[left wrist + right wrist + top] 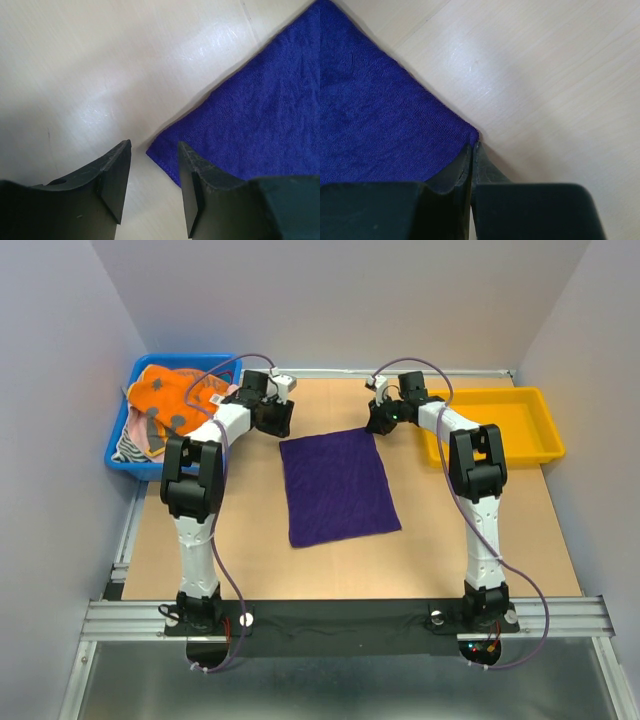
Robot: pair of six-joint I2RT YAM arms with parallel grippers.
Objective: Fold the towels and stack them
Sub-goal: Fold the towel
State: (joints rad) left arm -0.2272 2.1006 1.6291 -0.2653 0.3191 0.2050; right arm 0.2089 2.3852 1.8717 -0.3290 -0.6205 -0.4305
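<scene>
the purple towel (335, 488) lies flat at the centre of the table (451, 550). both arms reach up the frame, elbows raised and wrists bent down over the towel's two upper corners. the left gripper (154, 150) is spread open, with the upper left corner of the cloth just ahead of the gap and not gripped. the right gripper (471, 147) has its fingers pressed together at the upper right corner; i cannot tell if any cloth is nipped. an orange towel (175, 395) is heaped in the blue bin (118, 455) at upper left. a yellow tray (500, 425) sits at upper right.
</scene>
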